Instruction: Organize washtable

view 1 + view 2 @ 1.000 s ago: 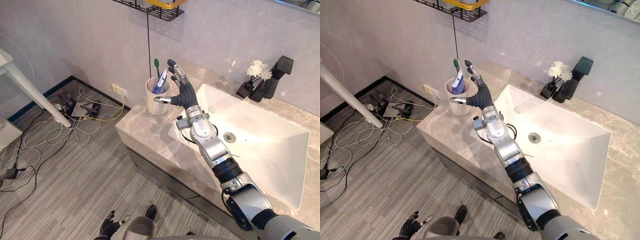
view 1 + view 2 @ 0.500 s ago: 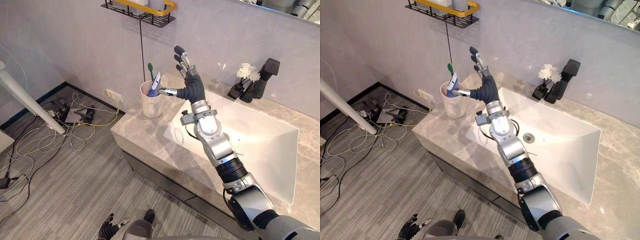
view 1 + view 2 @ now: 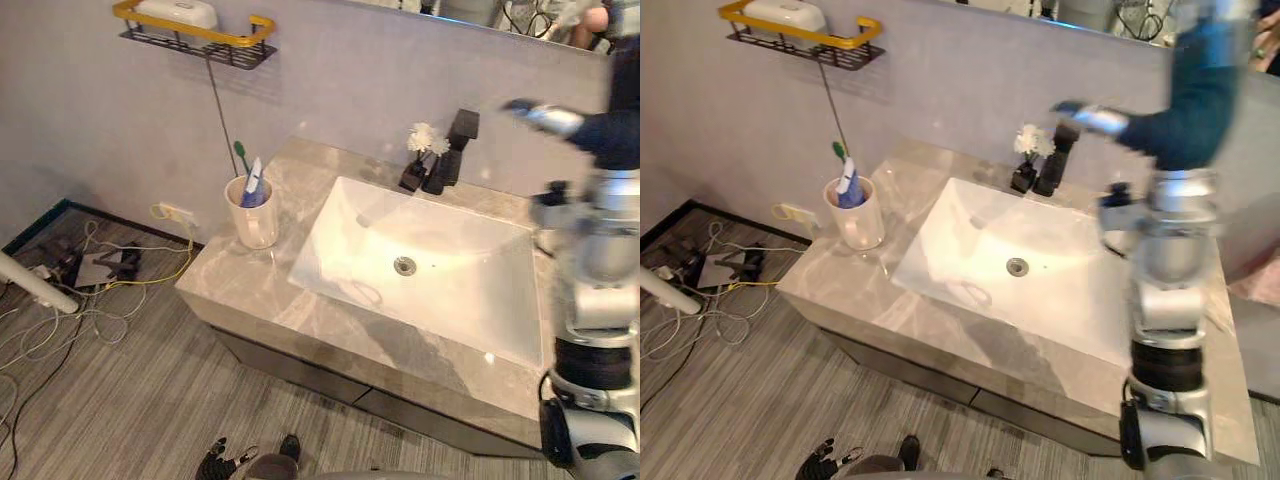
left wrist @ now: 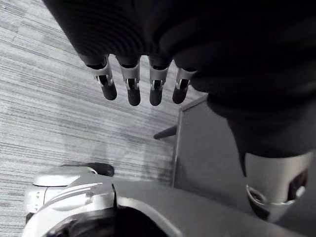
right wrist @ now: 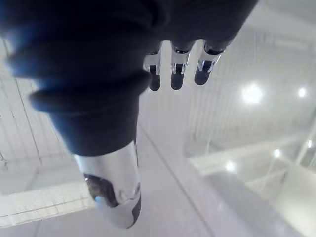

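Evidently between steps: the right hand [image 3: 1188, 105] is up high over the right end of the worktop [image 3: 240, 292], fingers [image 5: 177, 64] straight, nothing in it. The left hand [image 4: 148, 44] hangs low near the floor, fingers relaxed, also empty. Below lies the sink [image 3: 350, 225], with the tap [image 3: 452, 150] and flowers [image 3: 420, 140] behind it. The cup [image 3: 254, 215], brush and tube upright inside, stands at the worktop's left end, well apart from both hands. Nothing loose shows, so next the hand likely needs to come down and seek anything misplaced.
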